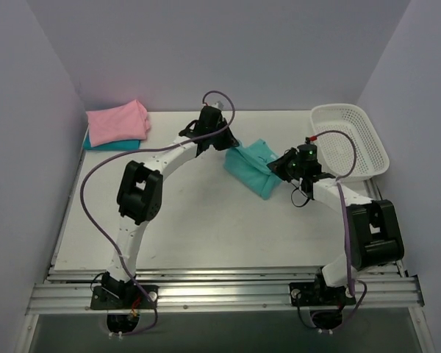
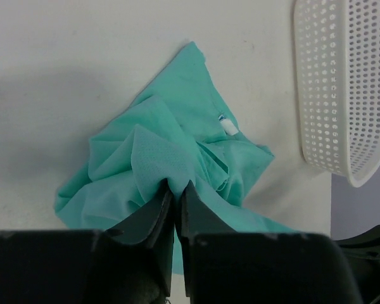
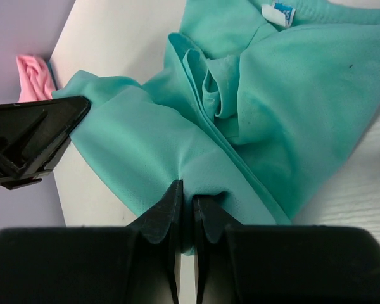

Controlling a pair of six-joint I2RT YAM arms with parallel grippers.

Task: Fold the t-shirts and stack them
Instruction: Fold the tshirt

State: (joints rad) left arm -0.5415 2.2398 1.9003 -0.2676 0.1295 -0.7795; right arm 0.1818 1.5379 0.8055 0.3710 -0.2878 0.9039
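A teal-green t-shirt (image 1: 251, 166) lies crumpled on the white table between my two grippers. My left gripper (image 2: 175, 188) is shut on a fold of the teal-green t-shirt (image 2: 177, 145) at its far left side (image 1: 224, 145). My right gripper (image 3: 187, 193) is shut on the cloth's edge (image 3: 177, 145) at the shirt's right side (image 1: 278, 170). A white label (image 2: 227, 126) shows at the collar. A folded pink t-shirt (image 1: 116, 122) lies on a darker teal-blue t-shirt (image 1: 114, 145) at the far left corner.
A white plastic mesh basket (image 1: 350, 140) stands at the far right, right behind my right wrist; it also shows in the left wrist view (image 2: 342, 88). Grey walls close in the table on three sides. The left gripper's finger (image 3: 31, 136) shows in the right wrist view.
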